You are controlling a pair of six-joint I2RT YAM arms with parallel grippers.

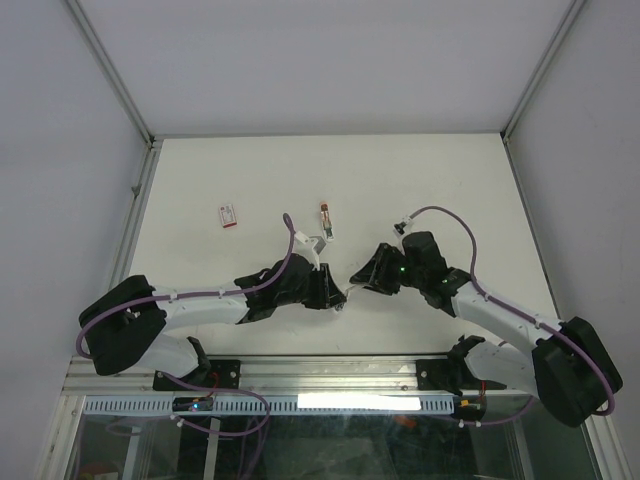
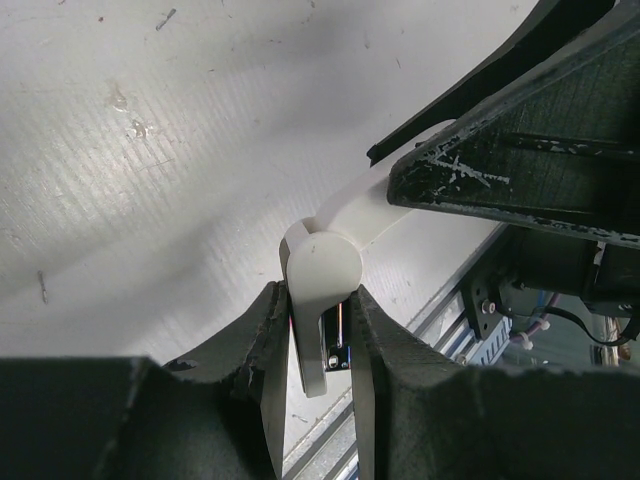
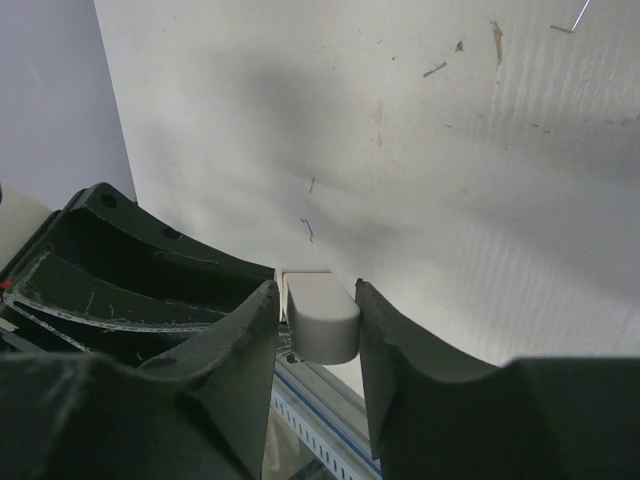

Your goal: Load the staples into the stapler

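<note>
Top view: the left gripper [image 1: 333, 289] and right gripper [image 1: 360, 279] met tip to tip near the table's [image 1: 440, 180] front edge. A sliver of the white stapler [image 1: 346, 291] showed between them. The staples [image 1: 229, 214] lay flat on the table, well apart from both grippers, to the back left. A small brown-and-silver item [image 1: 326, 217] lay behind the left gripper, between the staples and the right arm.

Left wrist view: the left fingers [image 2: 262, 345] stood nearly closed, pinching the stapler's rounded end from both sides. A bit of metal showed at the stapler's lower edge between the pads. From that end a white arm of the stapler ran up and right, in between the right gripper's dark fingers.

Right wrist view: the right fingers [image 3: 240, 340] stood partly open, at about the stapler's width. One pad lay against each side of a blunt pale end, with no clear gap on either side. The left gripper's dark body sat just beside it on the left. The staples were out of both wrist views.
</note>
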